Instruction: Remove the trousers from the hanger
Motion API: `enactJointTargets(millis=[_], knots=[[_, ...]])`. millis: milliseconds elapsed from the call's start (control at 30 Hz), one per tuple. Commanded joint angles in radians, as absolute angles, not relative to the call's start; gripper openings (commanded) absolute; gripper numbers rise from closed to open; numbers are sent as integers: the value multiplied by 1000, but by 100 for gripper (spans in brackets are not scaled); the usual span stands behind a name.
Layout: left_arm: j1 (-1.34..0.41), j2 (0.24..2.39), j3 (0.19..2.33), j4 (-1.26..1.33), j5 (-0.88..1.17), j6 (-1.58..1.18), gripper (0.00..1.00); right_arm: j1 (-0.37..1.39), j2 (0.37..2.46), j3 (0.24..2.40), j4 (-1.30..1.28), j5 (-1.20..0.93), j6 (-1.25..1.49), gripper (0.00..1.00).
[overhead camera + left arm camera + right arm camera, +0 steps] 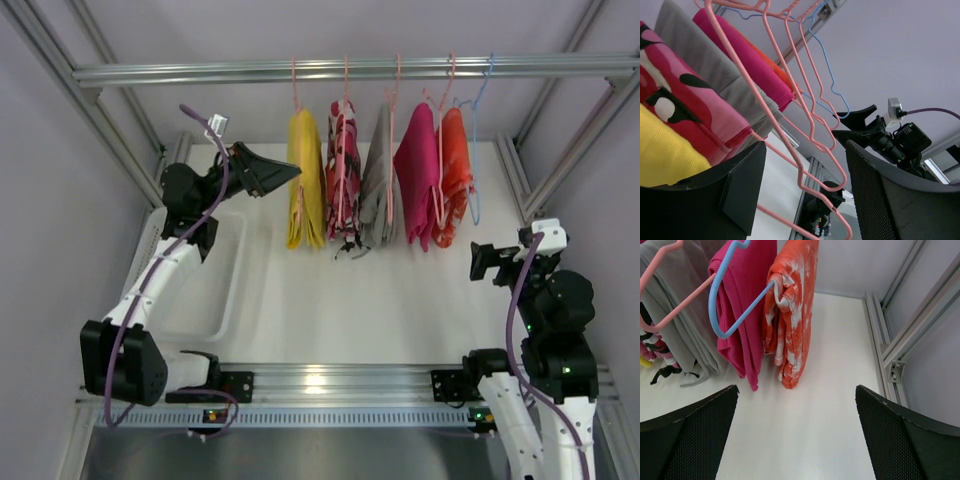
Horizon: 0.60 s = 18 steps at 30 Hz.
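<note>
Trousers: five prs, each folded over a hanger on the overhead rail (350,70), above rear of the desk (350,300). L to R in top view: yellow pr (303,180), pink-white-black patterned pr (343,180), grey pr (378,190), magenta pr (417,185), orange pr (455,180).

L claw (285,172): below the rail, tips at the yellow pr's left face. Fingers spread. In wrist view a pink hanger wire (760,104) passes between them, yellow cloth just beside one finger. No pinch seen.

R claw (480,262): low, right of desk, well apart from the orange pr. Spread wide, empty. Orange and magenta prs ahead of it, with a blue hanger (713,300) in front of them.
</note>
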State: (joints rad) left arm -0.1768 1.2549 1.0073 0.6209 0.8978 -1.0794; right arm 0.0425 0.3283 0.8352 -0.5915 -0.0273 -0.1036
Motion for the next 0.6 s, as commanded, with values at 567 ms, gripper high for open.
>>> enactJointTargets(millis=[567], knots=[[-242,1492,1131,1022,891,-1374,51,28,393,894,-545,-51,-118,99]])
